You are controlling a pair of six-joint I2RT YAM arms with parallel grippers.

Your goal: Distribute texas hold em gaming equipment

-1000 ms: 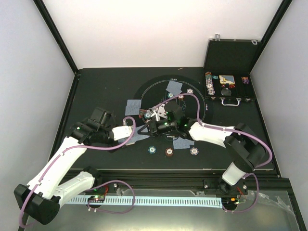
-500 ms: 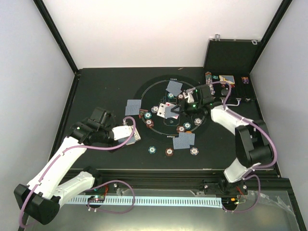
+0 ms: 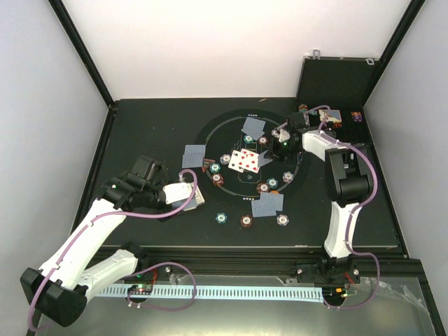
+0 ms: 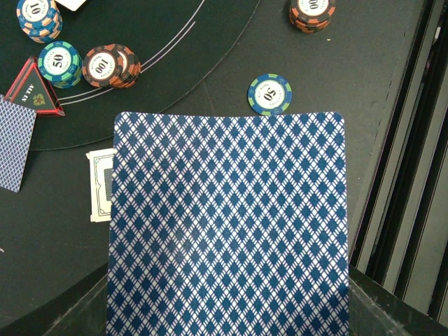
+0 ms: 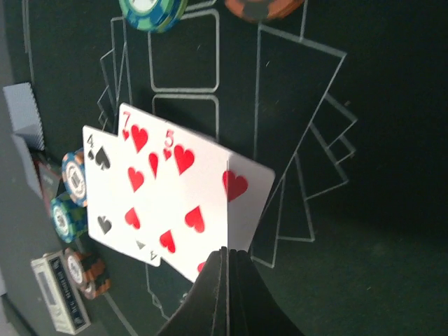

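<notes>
White walls box in a black tabletop (image 3: 140, 126), and on it lies the round mat (image 3: 222, 134) printed with white outlines. Your left gripper (image 3: 194, 197) is clamped across the deck (image 4: 227, 224), blue-diamond back up, just outside the mat's near-left rim. As a block the deck is stiff, but its top cards are slick and would likely shear off if you tilt it. Your right gripper (image 5: 225, 280) is pinched shut on one edge of a single card, near the face-up cards (image 5: 161, 196) on the mat's centre: four of spades, seven and five of hearts. They are light, thin and bendy. The chips (image 4: 269, 94) nearby are small and hard, best taken by the rim.
</notes>
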